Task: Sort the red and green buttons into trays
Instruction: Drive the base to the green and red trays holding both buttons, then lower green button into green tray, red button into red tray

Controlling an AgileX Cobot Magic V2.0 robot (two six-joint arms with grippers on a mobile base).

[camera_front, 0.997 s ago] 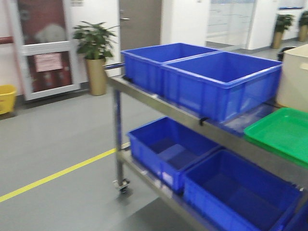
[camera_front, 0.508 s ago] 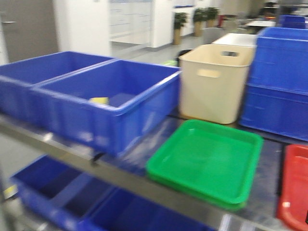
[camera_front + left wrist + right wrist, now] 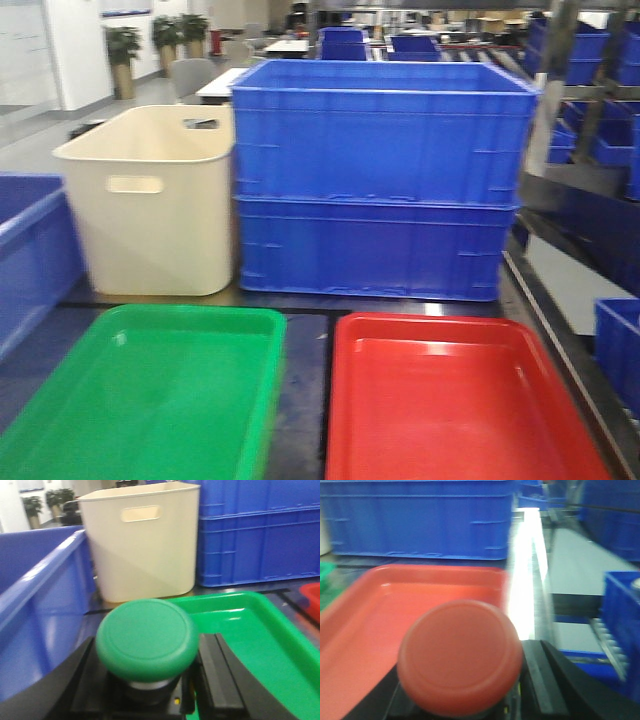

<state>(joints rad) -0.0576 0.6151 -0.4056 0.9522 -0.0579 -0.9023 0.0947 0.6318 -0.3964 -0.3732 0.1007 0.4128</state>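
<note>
Both trays now fill the front view, which has swung right. Left gripper [image 3: 146, 696] clamps the green button [image 3: 147, 639], with the green tray [image 3: 260, 630] ahead-right. Right gripper [image 3: 464, 702] clamps the red button [image 3: 460, 657], with the red tray [image 3: 380, 610] ahead-left.

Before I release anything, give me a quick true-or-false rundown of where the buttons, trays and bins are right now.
1. The left gripper holds the green button. True.
2. The green tray lies to the right of the red tray in the front view. False: the green one is on the left.
3. The red button already lies in the red tray. False: it is between the right gripper's fingers, with the tray beyond it.
4. The cream bin stands behind the green tray. True.
5. One blue crate stands behind the red tray. False: two blue crates are stacked there.
</note>
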